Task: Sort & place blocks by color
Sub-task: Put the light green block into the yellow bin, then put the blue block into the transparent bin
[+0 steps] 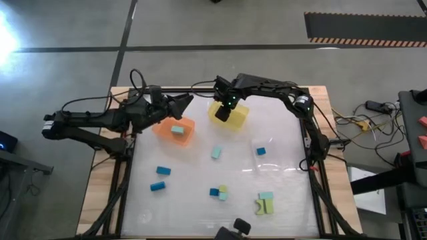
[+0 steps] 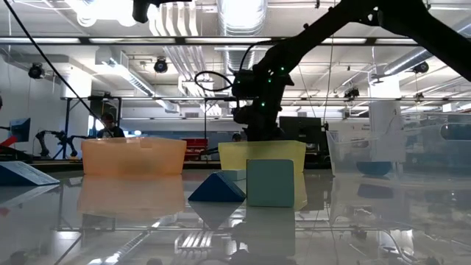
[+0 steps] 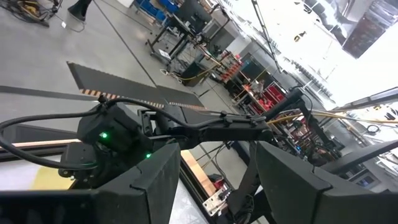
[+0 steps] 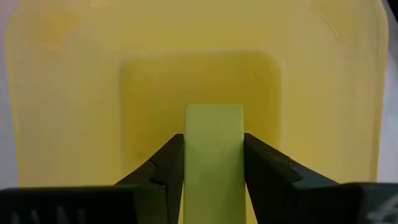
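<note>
We see the right gripper point(image 4: 213, 163) squeezing a yellow-green block point(image 4: 213, 155) right over the yellow tray point(image 1: 238, 120), near the table's far edge. The left gripper point(image 3: 217, 180) waits with fingers apart above the orange tray point(image 1: 175, 130), which holds a teal block point(image 1: 177, 131). More blocks lie on the table point(image 1: 280, 160) toward its near edge.

Strong overhead light is thrown from the bright ceiling strip lamps point(image 2: 243, 15), glare is mirrored in the glossy white table point(image 2: 221, 235), the right arm is reduced to a dark silhouette, and a blown-out patch is seen at the overhead view's left edge.
</note>
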Robot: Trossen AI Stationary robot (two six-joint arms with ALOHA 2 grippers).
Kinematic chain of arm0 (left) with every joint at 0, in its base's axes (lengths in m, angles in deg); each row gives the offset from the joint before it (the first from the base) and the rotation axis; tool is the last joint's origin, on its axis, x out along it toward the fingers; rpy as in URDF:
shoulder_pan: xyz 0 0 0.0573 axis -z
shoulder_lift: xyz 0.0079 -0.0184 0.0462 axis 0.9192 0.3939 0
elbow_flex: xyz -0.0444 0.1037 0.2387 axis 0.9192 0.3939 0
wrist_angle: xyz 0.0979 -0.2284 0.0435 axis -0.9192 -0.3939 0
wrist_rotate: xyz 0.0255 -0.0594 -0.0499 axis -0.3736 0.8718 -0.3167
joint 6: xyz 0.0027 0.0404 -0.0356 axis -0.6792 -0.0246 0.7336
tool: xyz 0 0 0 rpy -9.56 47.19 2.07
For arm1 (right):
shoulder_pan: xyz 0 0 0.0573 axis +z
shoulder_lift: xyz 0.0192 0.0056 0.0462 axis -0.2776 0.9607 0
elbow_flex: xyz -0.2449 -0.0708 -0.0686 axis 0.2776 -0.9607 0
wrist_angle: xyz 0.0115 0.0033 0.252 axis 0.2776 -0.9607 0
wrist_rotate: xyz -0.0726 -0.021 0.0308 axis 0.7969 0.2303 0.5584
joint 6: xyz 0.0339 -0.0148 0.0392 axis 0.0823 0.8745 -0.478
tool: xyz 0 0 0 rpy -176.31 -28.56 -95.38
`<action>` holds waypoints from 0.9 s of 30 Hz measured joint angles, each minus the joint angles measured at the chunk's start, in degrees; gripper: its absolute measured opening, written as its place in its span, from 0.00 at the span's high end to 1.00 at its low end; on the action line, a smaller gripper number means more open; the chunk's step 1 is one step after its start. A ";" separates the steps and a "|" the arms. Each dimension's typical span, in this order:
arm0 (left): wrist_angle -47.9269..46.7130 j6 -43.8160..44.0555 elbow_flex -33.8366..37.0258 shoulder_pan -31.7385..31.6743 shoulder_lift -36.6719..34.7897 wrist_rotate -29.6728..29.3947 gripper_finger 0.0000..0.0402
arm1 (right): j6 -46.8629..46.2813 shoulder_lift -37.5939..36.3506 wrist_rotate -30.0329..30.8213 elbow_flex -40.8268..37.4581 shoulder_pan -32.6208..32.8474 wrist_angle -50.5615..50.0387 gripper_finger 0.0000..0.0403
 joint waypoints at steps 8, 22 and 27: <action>-0.04 -0.04 0.00 0.00 0.00 0.00 0.52 | -0.55 -0.35 0.12 0.02 -0.02 -0.32 0.57; -10.19 13.01 0.00 0.27 -0.11 21.92 0.52 | -0.53 -5.94 -0.53 9.30 0.38 -15.21 0.62; -24.78 26.09 0.00 4.21 0.28 42.38 0.52 | -1.61 -11.14 -0.64 11.08 1.42 -16.59 0.64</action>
